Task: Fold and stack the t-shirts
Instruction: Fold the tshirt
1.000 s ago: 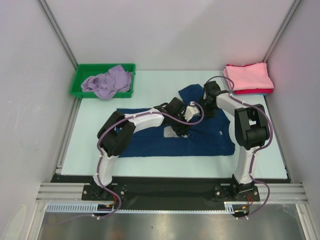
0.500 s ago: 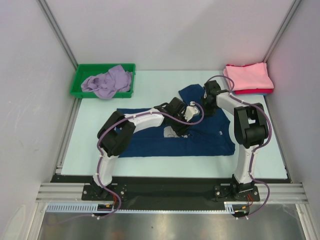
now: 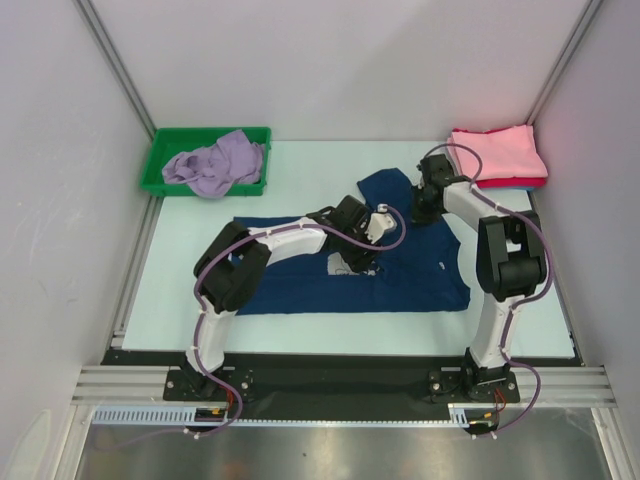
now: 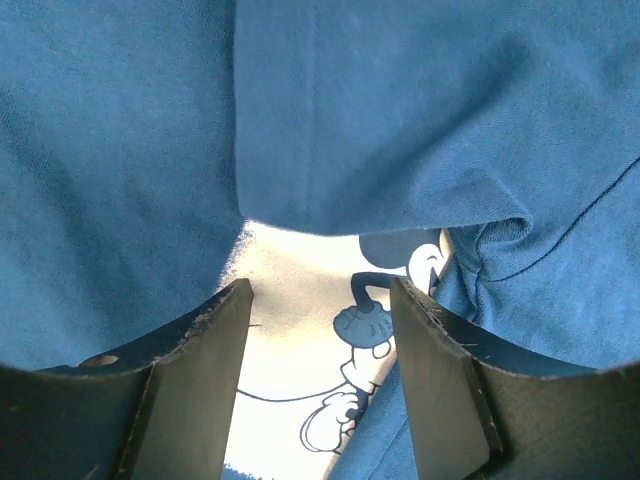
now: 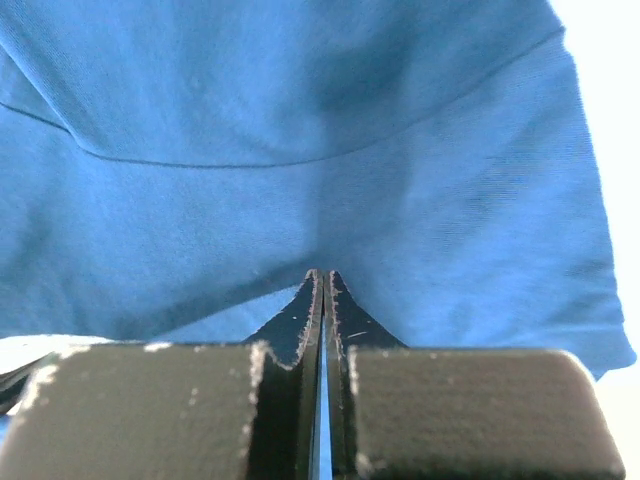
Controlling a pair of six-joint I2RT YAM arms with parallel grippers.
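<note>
Right wrist view: the navy tee (image 5: 300,150), flat on the worktop (image 3: 185,285), is just below the shut, empty right gripper (image 5: 323,278); the left gripper (image 4: 320,295) is held spread above its print (image 4: 300,385).

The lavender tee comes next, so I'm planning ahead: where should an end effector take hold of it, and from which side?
Pinch a raised fold near the middle of the lavender tee, coming straight down from above. It lies crumpled in the green bin, whose walls likely block a sideways approach.
</note>
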